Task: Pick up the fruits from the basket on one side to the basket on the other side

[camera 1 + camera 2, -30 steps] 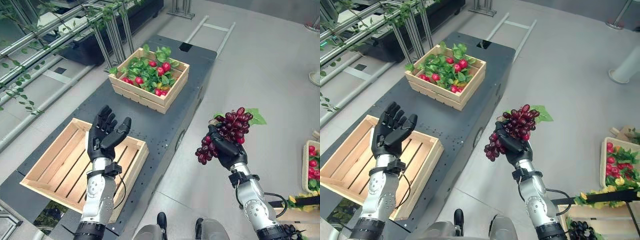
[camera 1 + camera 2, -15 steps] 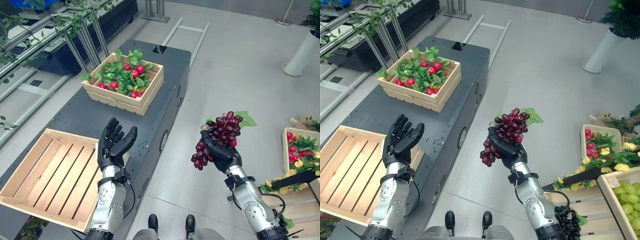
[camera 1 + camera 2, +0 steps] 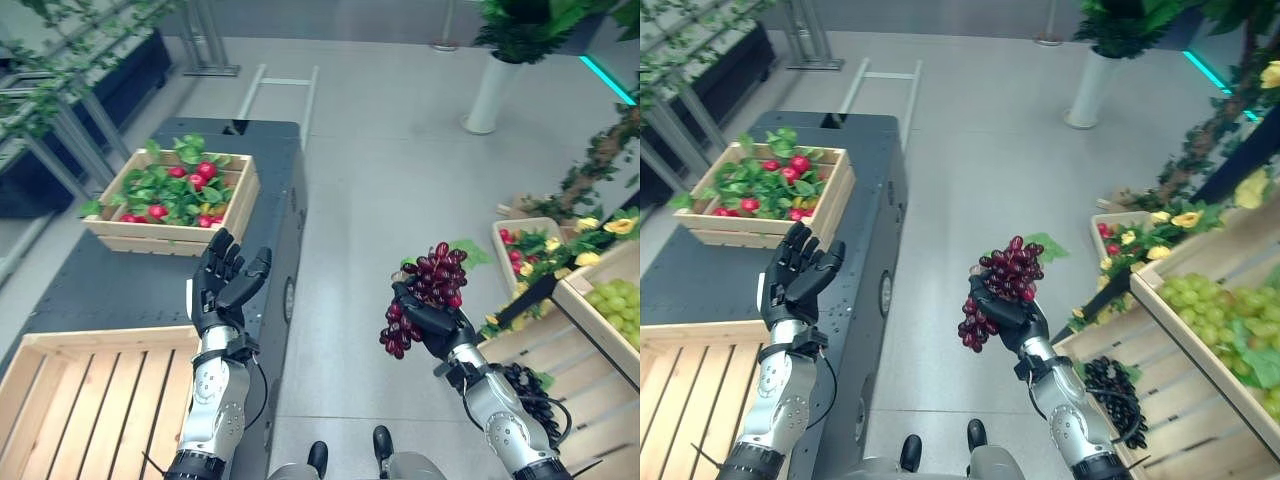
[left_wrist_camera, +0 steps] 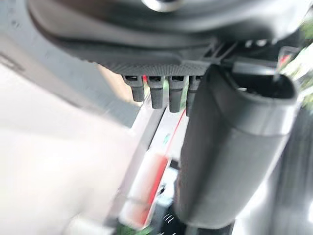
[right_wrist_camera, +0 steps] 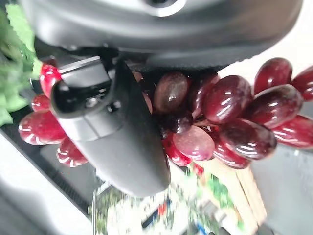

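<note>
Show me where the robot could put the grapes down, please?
The slatted crate by the left hand is bare inside. The dark tabletop between it and the leafy crate is free too. That leafy crate is crowded with red fruit. The right hand holds the red grapes over the open grey floor.

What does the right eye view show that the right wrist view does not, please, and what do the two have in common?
The right eye view alone shows the left hand raised with straight fingers, the crate of red fruit on the dark platform, an empty slatted crate, and green grapes and black grapes in bins at the robot's right. The right wrist view alone shows the thumb pressed against the berries. Both show the right hand gripping the red grape bunch.
</note>
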